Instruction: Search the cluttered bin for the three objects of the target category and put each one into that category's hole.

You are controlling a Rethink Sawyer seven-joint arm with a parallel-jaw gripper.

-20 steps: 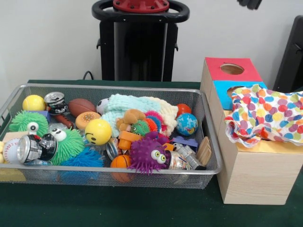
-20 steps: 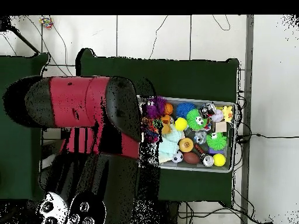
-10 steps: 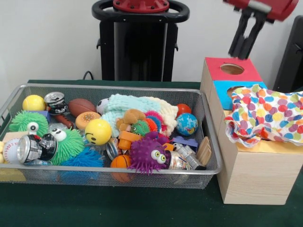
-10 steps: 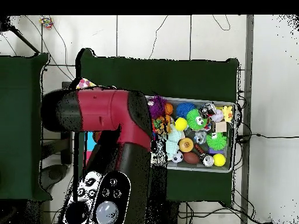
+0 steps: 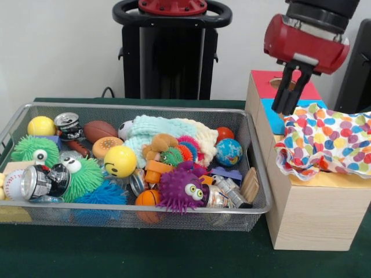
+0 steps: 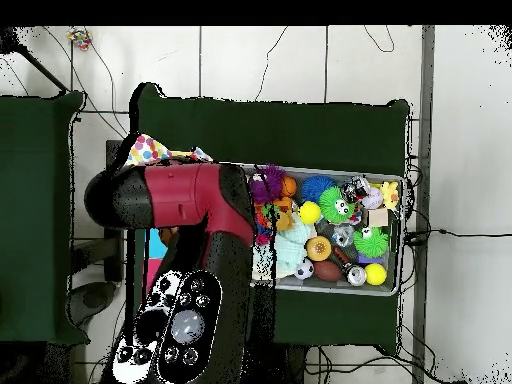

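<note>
Hanging above the wooden sorting box [image 5: 307, 214] at the right of the bench [image 5: 174, 255], the gripper [image 5: 288, 98] points down over the box's far end, near the red panel [image 5: 284, 85] with its round hole [image 5: 284, 84]; its fingers are together. We see the blue panel [image 5: 278, 113] just nearer than the red one, its hole partly covered by a crumpled cloth [image 5: 324, 142] of white fabric with coloured dots, which drapes over the box's top.

To the left we find the wire-mesh bin [image 5: 130, 211], well apart from the gripper and crowded with small things. Among the round ones we note a yellow ball with a smiling face [image 5: 120, 160], a plain yellow ball [image 5: 41, 125], a blue globe ball [image 5: 229, 152], a small red-orange ball [image 5: 224, 134], an orange basketball [image 5: 149, 198], a brown football [image 5: 99, 130] and a black-and-white soccer ball [image 5: 124, 130]. A purple spiky toy with eyes [image 5: 182, 189] lies at the near wall, a green furry toy with eyes [image 5: 81, 176] left of it, and a pale knitted cloth [image 5: 159, 130] at the far wall. Crushed cans [image 5: 40, 182] lie at the left; their printing is too small for us to read.

In the overhead view the red arm [image 6: 185, 205] covers the box, with only the dotted cloth and parts of the blue and red panels showing beside it.
</note>
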